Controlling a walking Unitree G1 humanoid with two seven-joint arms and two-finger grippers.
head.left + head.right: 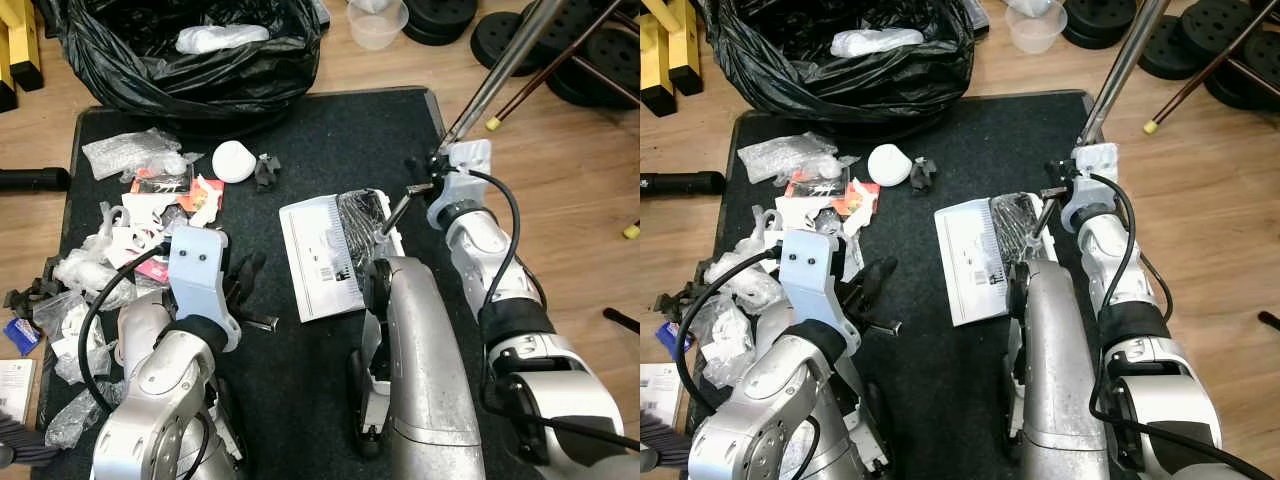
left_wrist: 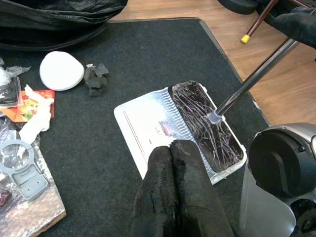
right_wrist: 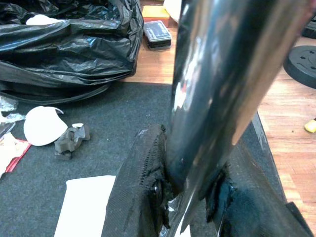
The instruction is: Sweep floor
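The right gripper [image 3: 190, 197] is clamped around the metal broom handle [image 1: 500, 70], its two black fingers [image 3: 140, 192] pressed to either side of the pole. The handle slants down to the broom head [image 2: 210, 128], whose dark bristles rest on the rear half of a white dustpan [image 1: 325, 255] lying flat on the black mat [image 1: 330, 140]. The left gripper [image 2: 180, 190] hangs just above the mat near the pan's edge, its fingers pressed together with nothing between them.

The step in hand looks like lifting the broom off the pan and carrying it over to the litter [image 1: 150, 215] — wrappers, plastic film, a white disc [image 1: 233, 160] and a small dark lump [image 1: 266, 170] scattered across the mat's left side. To do it well, the head should probably land beyond the pile and drag toward the pan in short, flat strokes; the light film may skate away if the bristles flick. The pan seems likely to slide on a push, so the free left gripper could brace it.

The dustpan holds no litter that I can see. The black bin bag [image 1: 190, 50] beyond the mat gapes open, with a crumpled white piece [image 1: 220, 38] inside — and a clear plastic cup [image 1: 377, 22] stands on the wood floor [image 1: 580, 180] beside it, contents unclear
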